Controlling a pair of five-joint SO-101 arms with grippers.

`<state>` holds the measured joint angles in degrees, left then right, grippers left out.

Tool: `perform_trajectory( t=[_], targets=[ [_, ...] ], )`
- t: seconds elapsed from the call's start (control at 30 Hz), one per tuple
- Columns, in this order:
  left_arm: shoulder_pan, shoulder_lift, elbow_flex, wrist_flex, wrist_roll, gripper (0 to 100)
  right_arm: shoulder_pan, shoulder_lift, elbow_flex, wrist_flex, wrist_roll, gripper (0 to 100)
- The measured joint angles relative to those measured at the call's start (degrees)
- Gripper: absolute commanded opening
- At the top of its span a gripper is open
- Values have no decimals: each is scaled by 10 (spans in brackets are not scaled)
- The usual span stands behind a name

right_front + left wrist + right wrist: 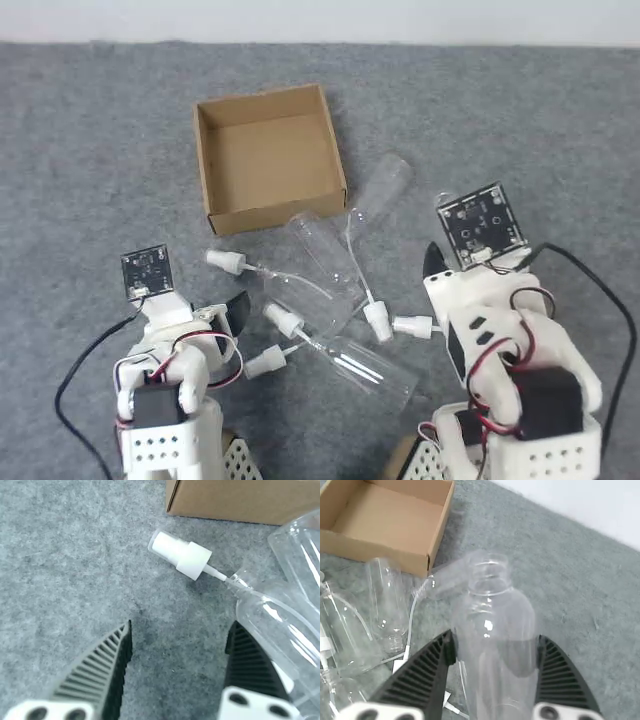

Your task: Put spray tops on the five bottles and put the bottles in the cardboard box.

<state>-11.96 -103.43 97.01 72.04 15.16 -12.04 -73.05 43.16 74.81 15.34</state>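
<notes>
Plain grey carpet (pixel 90 150) covers the table. Over it the left gripper (pixel 181 630) stands wide open with nothing between its jaws. A white spray top (pixel 182 557) lies just ahead of its tips, its thin tube reaching into the neck of a clear bottle (pixel 280 630) lying beside one jaw. The right gripper (pixel 494 637) is clamped on an uncapped bottle (pixel 492 605), whose neck points away from the wrist. The cardboard box (pixel 275 210) sits farther out beyond both grippers, with more bottles (pixel 325 250) and loose tops (pixel 378 320) scattered between.
</notes>
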Motion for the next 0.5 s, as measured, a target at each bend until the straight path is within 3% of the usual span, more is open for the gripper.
perform_trajectory(
  t=[0.27, 0.5],
  targets=[
    [0, 0, 0, 0, 0, 283, 0, -111, 95, -49, -2, 169],
    [0, 0, 0, 0, 0, 283, 2, -122, 152, -69, -2, 169]
  ],
)
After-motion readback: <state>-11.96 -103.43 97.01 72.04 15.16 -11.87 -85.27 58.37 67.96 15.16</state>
